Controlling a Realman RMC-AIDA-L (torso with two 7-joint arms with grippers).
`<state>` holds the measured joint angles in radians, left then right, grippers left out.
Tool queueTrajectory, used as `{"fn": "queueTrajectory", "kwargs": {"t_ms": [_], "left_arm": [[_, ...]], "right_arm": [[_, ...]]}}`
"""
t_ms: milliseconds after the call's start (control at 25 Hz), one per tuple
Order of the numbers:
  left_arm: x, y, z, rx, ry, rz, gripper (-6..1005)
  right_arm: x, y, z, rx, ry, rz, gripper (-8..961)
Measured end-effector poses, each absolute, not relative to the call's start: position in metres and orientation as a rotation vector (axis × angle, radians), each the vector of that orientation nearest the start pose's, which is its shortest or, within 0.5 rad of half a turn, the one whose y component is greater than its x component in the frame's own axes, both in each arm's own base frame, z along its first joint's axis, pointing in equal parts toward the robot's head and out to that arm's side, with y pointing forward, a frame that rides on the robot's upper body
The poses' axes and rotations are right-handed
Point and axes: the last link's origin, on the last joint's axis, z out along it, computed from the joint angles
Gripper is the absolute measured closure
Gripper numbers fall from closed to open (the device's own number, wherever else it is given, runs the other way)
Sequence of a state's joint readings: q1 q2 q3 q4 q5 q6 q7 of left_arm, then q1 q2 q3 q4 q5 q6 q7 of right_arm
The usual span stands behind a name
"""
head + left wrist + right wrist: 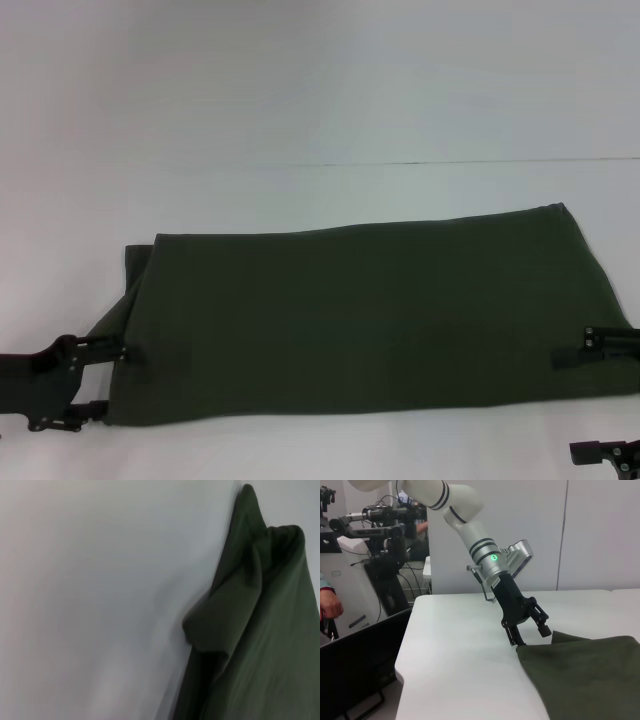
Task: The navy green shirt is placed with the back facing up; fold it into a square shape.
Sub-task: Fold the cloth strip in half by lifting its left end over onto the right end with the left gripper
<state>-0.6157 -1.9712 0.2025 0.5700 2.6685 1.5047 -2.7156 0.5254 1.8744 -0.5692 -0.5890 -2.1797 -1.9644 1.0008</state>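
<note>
The navy green shirt (360, 320) lies on the white table as a wide folded rectangle, with a small flap sticking out at its far-left corner. My left gripper (112, 380) is at the shirt's left edge near the front corner, fingers spread apart, open. The right wrist view shows this left gripper (530, 636) tilted down, with one fingertip (516, 641) at the corner of the shirt (585, 675). The left wrist view shows bunched folds of the shirt (260, 630). My right gripper (570, 405) is open at the shirt's right edge, its upper finger over the cloth.
The white table (300, 120) stretches beyond the shirt, with a seam line across it. In the right wrist view, the table's edge (405, 665) drops off, and beyond it are a person's hand (330, 607) and other equipment (380, 530).
</note>
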Motion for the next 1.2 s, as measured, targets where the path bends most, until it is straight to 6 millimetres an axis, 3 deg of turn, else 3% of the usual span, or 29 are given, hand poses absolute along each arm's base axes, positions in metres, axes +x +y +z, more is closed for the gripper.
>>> {"fn": "queueTrajectory", "kwargs": {"t_ms": [360, 1200], "left_arm": [[-0.347, 0.324, 0.053, 1.795, 2.758, 0.541, 98], [-0.353, 0.31, 0.038, 1.695, 2.778, 0.54, 99]], "right_arm": [[0.29, 0.29, 0.075, -2.984, 0.063, 0.643, 28], [0.288, 0.292, 0.077, -2.982, 0.041, 0.636, 29]]}}
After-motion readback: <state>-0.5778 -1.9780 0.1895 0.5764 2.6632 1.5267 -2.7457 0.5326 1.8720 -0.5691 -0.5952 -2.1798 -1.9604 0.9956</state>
